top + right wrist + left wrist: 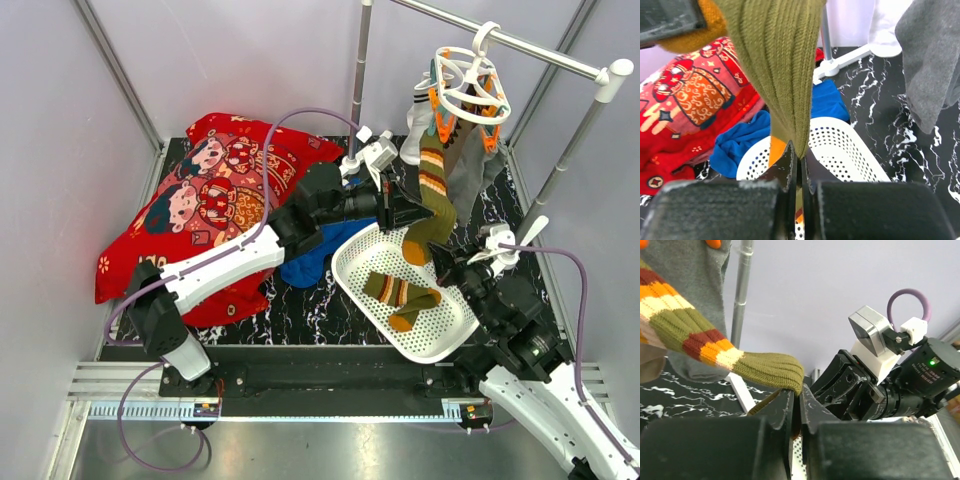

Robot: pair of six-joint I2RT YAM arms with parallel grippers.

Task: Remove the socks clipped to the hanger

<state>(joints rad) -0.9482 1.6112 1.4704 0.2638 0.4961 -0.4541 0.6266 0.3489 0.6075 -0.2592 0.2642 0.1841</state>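
- Your white plastic round hanger (470,90), with its orange pegs, hangs by its hook from the silver metal rail (540,52), at 1 o'clock over the black marbled tabletop (300,312).
- At least four socks hang below it. A white sock (415,135) is on its 8 o'clock side and a plain grey sock (470,170) on its 5 o'clock side.
- Between them hangs the olive-green knitted sock (432,190) with orange, cream and rust stripes. It reaches lowest, and its orange toe comes down to the far rim of the basket.
- Your left pincer (408,212) comes at that sock from 9 o'clock, about halfway down it. In the left wrist view only a thin slit shows between its jaws. The sock's olive edge is caught at their tips, and the striped part is drawn sideways towards them.
- Your right pincer (443,262) sits at 3 o'clock of the toe. In the right wrist view its jaws are pressed together, with the olive fabric running down between them.
- The white perforated oval basket (350,275) lies at 5 o'clock of the tabletop's middle. A second olive sock with orange stripes (400,293) lies flat inside it.
- A crumpled blue cloth (305,265) touches the basket's 9 o'clock side, under your left arm.
- A red patterned cloth (200,210) covers the 9 to 10 o'clock part of the tabletop.
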